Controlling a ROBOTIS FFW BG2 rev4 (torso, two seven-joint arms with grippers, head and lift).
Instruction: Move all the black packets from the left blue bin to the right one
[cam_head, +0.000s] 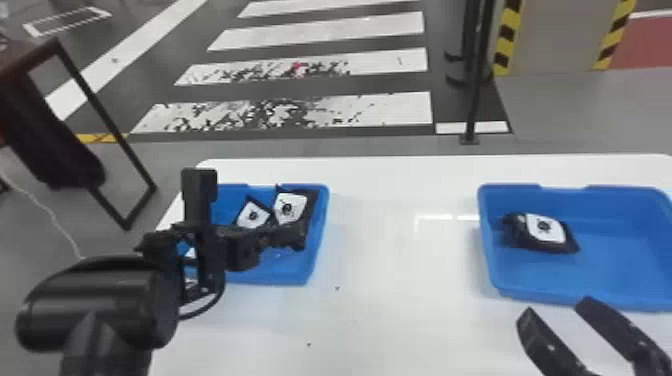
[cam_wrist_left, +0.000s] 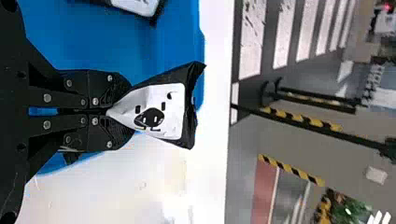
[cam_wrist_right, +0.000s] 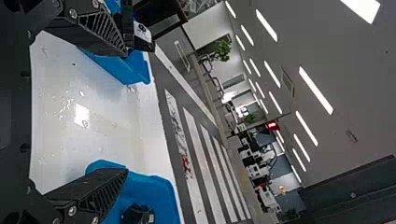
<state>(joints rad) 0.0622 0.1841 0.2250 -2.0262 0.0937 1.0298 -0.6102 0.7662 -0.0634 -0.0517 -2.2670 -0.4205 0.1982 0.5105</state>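
Observation:
Over the right side of the left blue bin (cam_head: 295, 277), my left gripper (cam_head: 299, 235) is shut on a black packet (cam_head: 291, 207) with a white label. The left wrist view shows its gripper (cam_wrist_left: 110, 112) pinching one end of that packet (cam_wrist_left: 161, 112). A second packet (cam_head: 252, 216) lies beside it in the left bin, and a white patch at the bin's near left is partly hidden by the arm. One black packet (cam_head: 545, 231) lies in the right blue bin (cam_head: 575, 300). My right gripper (cam_head: 556, 306) stands open before that bin's near edge; its gripper (cam_wrist_right: 125, 112) holds nothing.
White table surface (cam_head: 390, 260) separates the two bins. Beyond the far table edge stand a dark post (cam_head: 475, 90) and, at the left, a black-framed item (cam_head: 95, 100) on the floor. The left forearm covers the left bin's near left corner.

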